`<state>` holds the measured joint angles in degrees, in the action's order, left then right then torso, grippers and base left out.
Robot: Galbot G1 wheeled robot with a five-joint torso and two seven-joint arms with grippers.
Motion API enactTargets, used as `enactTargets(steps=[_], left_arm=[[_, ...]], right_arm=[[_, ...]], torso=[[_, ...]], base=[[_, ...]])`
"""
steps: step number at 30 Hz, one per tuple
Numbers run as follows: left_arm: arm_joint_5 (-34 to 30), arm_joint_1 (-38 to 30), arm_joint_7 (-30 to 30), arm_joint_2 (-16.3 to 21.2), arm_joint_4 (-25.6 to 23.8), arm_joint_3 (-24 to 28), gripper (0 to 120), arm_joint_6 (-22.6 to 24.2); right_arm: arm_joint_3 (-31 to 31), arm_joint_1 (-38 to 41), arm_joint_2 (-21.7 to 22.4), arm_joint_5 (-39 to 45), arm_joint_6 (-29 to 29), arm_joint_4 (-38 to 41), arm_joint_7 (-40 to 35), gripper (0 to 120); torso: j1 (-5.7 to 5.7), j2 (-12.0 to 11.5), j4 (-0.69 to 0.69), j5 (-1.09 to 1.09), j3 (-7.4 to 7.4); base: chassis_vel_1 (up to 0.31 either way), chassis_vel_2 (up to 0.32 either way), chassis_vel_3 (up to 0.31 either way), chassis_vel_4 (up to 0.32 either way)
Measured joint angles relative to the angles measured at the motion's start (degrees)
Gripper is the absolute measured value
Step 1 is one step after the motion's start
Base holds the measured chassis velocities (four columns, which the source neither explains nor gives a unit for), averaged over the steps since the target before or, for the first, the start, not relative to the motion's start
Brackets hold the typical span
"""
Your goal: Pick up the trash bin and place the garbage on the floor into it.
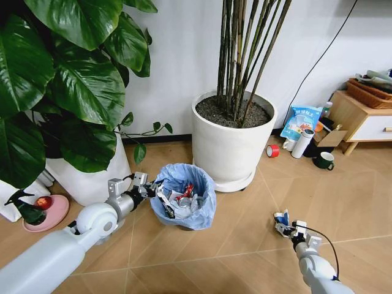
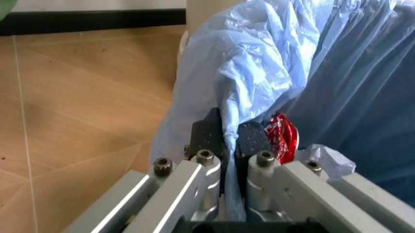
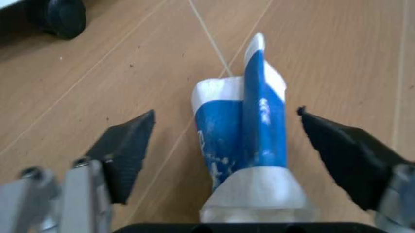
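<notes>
**Q:** Where is the bin, and what has hold of it?

**A:** The trash bin (image 1: 182, 196) stands on the wooden floor (image 1: 245, 233), just in front of the white plant pot (image 1: 231, 142) with the tall stems and to the right of the big-leafed plant's pot. My left gripper (image 1: 149, 189) is at the bin's rim on its left side. In the left wrist view, my two black pads (image 2: 250, 137) are pressed together with the crinkly blue bag liner (image 2: 259, 68) pinched between them, so that gripper is clamped on the bin's edge. A red scrap (image 2: 283, 137) sits inside, right beside the inner pad, and there is a white crumpled piece (image 2: 327, 158) next to it.

**Q:** And the other arm?

**A:** My right gripper (image 1: 286, 227) is down low over the floor, well to the right of the bin. A blue-and-white wrapper (image 3: 243, 141) lies between its fingers. In the right wrist view, the black fingertips (image 3: 129, 145) stand apart on either side of it, with bare floor showing in both gaps, so neither touches the wrapper's sides.

**Q:** What is in the bin?

**A:** From the head view, a heap of litter (image 1: 180, 201): white paper, something red, and dark bits.
</notes>
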<state>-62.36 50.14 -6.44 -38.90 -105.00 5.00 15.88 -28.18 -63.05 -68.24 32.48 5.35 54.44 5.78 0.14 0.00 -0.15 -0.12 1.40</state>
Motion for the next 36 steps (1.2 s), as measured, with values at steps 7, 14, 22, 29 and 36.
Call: enactTargets(steps=[7,14,22,29,36], left_arm=[[-0.1,-0.1,0.0,0.1,-0.1,0.0,0,0.0],[-0.1,-0.5,0.1,-0.1,0.0,0.3,0,-0.1],[-0.1,-0.7,0.1,-0.4,0.2,0.4,0,-0.1],[-0.1,-0.8,0.1,-0.6,0.4,0.6,0,-0.1],[-0.1,-2.1,0.8,0.0,1.4,3.2,0,-0.2]], right_arm=[[0.1,0.9,0.4,0.2,-0.3,-0.7,0.1,55],[-0.1,0.6,1.2,0.6,-1.0,0.0,-0.5,31],[-0.1,0.1,1.7,0.8,-1.6,0.2,-0.8,1],[-0.2,-0.3,2.0,1.1,-1.7,0.7,-0.9,0],[-2.1,-3.2,5.3,1.6,5.9,5.6,8.8,0]], torso=[[0.00,0.0,0.00,0.00,0.00],[0.00,0.0,0.00,0.00,0.00],[0.00,0.0,0.00,0.01,0.00],[0.00,0.0,0.00,0.02,0.00],[0.00,0.0,-0.03,0.00,0.00]], base=[[0.000,0.000,0.000,0.000],[0.000,0.000,0.000,0.000],[0.000,0.000,0.000,0.000],[0.000,0.000,0.000,0.000],[0.000,0.000,0.000,0.000]])
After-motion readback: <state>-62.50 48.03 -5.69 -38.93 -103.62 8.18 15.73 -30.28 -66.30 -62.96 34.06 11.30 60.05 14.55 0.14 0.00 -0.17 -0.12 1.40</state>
